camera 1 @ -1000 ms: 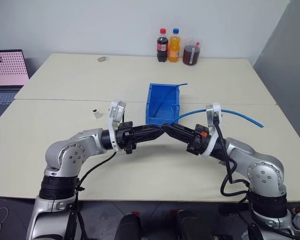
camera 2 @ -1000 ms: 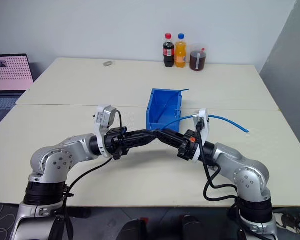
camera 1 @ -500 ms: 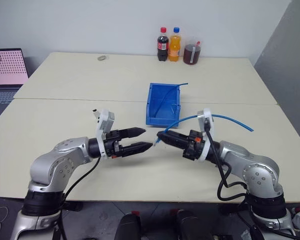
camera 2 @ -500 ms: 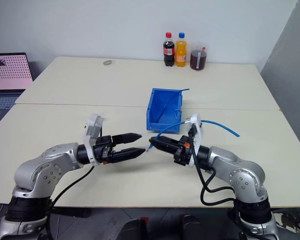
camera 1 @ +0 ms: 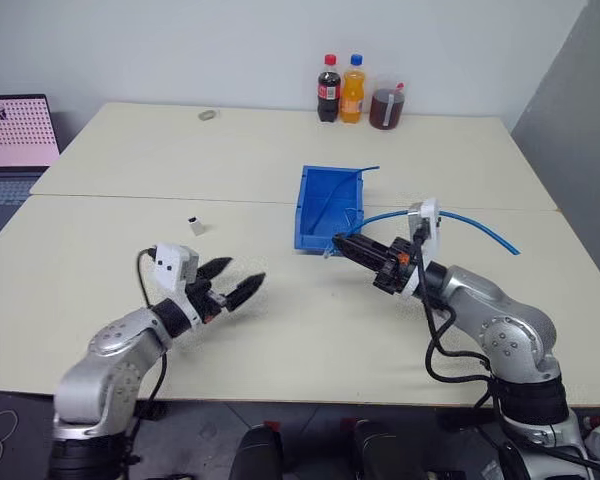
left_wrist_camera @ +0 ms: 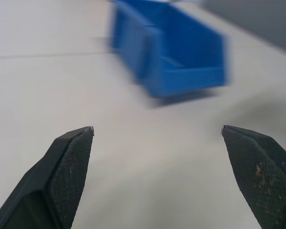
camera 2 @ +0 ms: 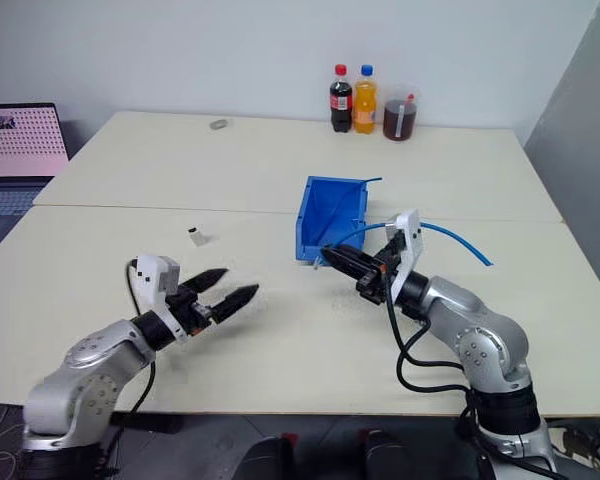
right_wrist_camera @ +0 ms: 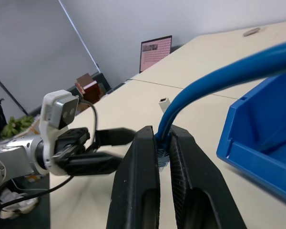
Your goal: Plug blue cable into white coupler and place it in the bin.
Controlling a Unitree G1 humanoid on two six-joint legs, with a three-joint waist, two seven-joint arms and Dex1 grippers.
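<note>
on the beige table [camera 1: 280, 330], left end effector [camera 1: 232, 281] spread wide; right end effector [camera 1: 340, 242] pinches the blue cable [camera 1: 480, 225].

Pale beige tables [camera 1: 280, 150] against a white wall [camera 1: 180, 50]; grey panel [camera 1: 580, 120] right.

The blue cable [camera 1: 460, 216] arcs above the table beside the open blue bin [camera 1: 327, 207]; the white coupler [camera 1: 195, 225] stands apart, unplugged.

Coupler [camera 1: 195, 224] left of bin [camera 1: 325, 207]; bottles [camera 1: 340, 90] behind.
</note>
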